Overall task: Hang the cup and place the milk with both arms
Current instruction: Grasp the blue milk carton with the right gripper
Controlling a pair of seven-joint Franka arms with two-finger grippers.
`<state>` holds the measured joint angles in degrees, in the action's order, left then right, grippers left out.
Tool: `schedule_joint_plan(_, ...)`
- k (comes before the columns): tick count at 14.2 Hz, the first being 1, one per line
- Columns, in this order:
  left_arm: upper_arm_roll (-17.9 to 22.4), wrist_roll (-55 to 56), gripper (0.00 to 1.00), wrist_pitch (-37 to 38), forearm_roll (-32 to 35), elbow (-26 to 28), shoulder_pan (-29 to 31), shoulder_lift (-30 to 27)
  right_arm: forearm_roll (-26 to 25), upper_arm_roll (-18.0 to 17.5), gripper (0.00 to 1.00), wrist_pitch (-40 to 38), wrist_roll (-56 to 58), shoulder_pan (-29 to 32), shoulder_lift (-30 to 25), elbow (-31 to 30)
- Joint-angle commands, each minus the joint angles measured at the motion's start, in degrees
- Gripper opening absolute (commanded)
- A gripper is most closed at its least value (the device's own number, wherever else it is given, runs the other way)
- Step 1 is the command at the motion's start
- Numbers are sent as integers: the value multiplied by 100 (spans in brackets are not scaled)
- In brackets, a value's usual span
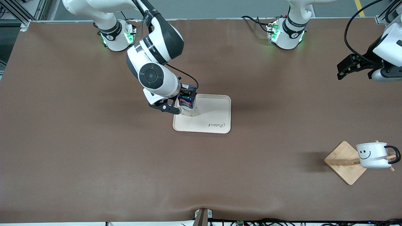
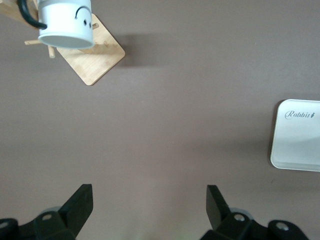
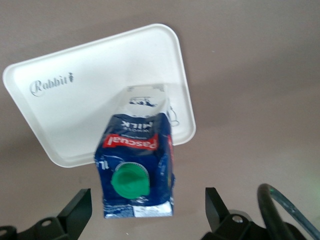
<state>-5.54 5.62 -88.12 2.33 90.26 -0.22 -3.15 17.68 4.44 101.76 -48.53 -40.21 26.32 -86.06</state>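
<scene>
The milk (image 1: 187, 105) is a blue carton with a green cap. It stands upright on the cream tray (image 1: 216, 110), at the tray's edge toward the right arm's end. My right gripper (image 1: 180, 100) is open above the carton's top. The right wrist view shows the milk (image 3: 136, 170) beyond the spread fingers of the right gripper (image 3: 147, 202). The cup (image 1: 373, 155), white with a smiley face, hangs by its black handle on a peg of the wooden rack (image 1: 342, 161). My left gripper (image 1: 344, 69) is open and empty, up over bare table.
The rack stands toward the left arm's end, nearer to the front camera than the tray. The left wrist view shows the cup (image 2: 65, 25), the rack's base (image 2: 95, 57) and a corner of the tray (image 2: 300, 135). Brown table surface surrounds both.
</scene>
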Motion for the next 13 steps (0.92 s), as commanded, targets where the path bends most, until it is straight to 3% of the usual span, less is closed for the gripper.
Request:
schedule_joint_plan(1, 88, -79, 100, -109, -118, 194, -5, -177, -18, 30, 100, 265, -130, -74, -30, -139)
schedule_joint_plan(11, 97, -79, 100, -320, -118, 247, 145, -19, -115, 48, 100, 713, -113, -417, 58, -508)
schedule_joint_plan(13, 97, -79, 100, -399, -118, 238, 145, 16, -325, 48, 98, 705, -121, -514, 75, -552)
